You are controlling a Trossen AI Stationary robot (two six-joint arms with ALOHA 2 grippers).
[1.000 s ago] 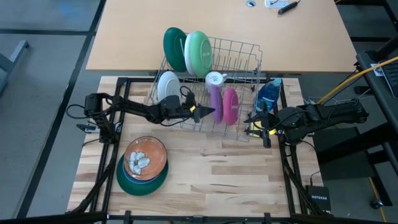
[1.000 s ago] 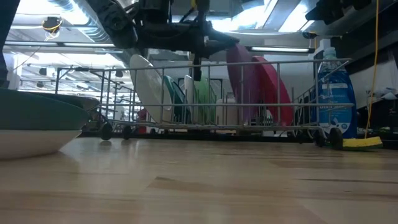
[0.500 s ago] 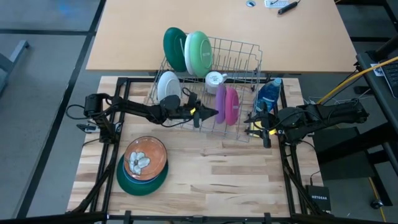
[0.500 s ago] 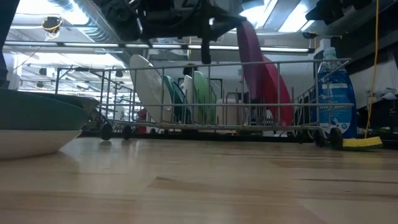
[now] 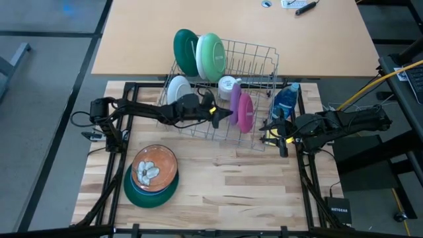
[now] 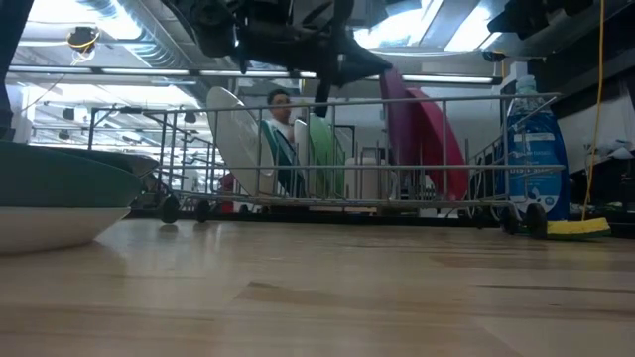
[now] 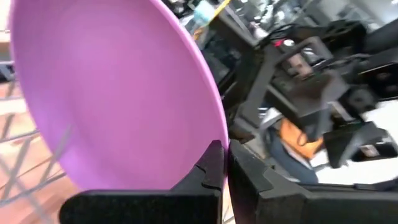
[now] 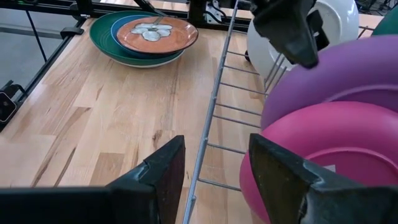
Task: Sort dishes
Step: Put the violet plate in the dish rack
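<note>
A wire dish rack [image 5: 254, 63] at the table's far side holds a dark green plate [image 5: 186, 51], a light green plate [image 5: 211, 57], a white plate [image 5: 177, 90], a purple plate [image 5: 234, 98] and a pink plate [image 5: 245, 113], all on edge. My left gripper [image 5: 223, 114] reaches into the rack from the left, shut on the purple plate [image 7: 118, 93]. My right gripper [image 5: 268, 129] waits open just right of the rack, holding nothing. A stack of dishes [image 5: 153, 173] with an orange flowered one on top lies near the left front. My left gripper pinches the purple plate's rim [image 7: 214, 140] between its two fingers. The fingers [image 7: 208, 171] lie level and come from the table's left. The plate stands on edge and tilted, its lower part still inside the rack beside the pink plate [image 8: 311, 149].
A blue soap bottle [image 5: 285, 100] stands right of the rack, with a yellow sponge [image 6: 575, 228] by it. A white cup [image 5: 228, 84] sits in the rack. A person shows behind the rack in the low view. Bare wood lies at the table's front centre and right.
My left gripper has risen and moved a little toward the far edge, rolling as it went, still shut on the purple plate. The plate has come up with it and tipped toward the pink plate.
</note>
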